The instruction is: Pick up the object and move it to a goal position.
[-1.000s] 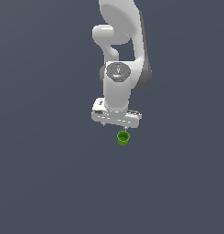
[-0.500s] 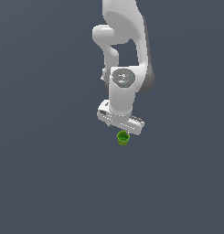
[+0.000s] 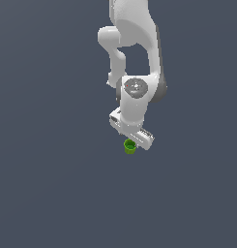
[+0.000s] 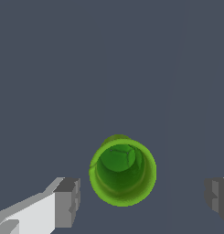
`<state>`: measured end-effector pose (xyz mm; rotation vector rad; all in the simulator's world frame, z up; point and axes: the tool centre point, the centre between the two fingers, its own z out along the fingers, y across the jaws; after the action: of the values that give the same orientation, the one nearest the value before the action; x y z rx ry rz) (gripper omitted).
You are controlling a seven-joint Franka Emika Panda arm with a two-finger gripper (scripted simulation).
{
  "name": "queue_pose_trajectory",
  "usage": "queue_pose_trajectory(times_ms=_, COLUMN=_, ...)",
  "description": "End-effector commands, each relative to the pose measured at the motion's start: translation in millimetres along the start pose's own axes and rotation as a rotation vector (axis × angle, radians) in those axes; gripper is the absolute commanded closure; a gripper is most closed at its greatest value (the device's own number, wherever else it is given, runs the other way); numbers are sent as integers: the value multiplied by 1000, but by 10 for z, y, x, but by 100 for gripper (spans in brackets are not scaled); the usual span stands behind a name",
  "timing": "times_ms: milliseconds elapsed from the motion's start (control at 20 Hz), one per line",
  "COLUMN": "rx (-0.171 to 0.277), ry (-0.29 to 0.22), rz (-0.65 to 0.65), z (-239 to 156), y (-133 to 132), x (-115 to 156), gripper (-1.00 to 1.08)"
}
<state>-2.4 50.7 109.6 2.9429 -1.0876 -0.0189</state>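
Note:
The object (image 3: pixel 130 146) is a small bright green cup with a hollow, darker green inside, standing upright on the grey floor just below the white hand in the exterior view. In the wrist view the object (image 4: pixel 122 171) lies between my two grey fingertips (image 4: pixel 67 202), closer to that one than to the other at the frame's edge. My gripper (image 4: pixel 143 199) is open, with a gap on each side of the cup and nothing held. In the exterior view the gripper (image 3: pixel 133 137) hangs right above the cup, its fingers hidden behind the hand.
A flat, plain dark grey surface (image 3: pixel 52 184) fills both views. The white arm (image 3: pixel 134 53) rises from the hand toward the top of the exterior view.
The hand has turned about its vertical axis, so its bar now slants down toward the exterior view's right, and has come lower over the cup. The cup has not moved.

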Motion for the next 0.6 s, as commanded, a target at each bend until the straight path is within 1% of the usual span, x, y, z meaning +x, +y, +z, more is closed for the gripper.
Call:
queue_pose_trajectory(times_ms=0, rx=2, ry=2, rz=62, z=42, y=-35, x=-21, gripper=-92)
queue_pose_trajectory(times_ms=250, rx=6, ry=5, rz=157, z=106, y=-87, x=-55, gripper=-92)
queue_pose_trajectory(times_ms=550, rx=8, ry=8, rz=227, z=154, y=-125, x=-80, gripper=-92)
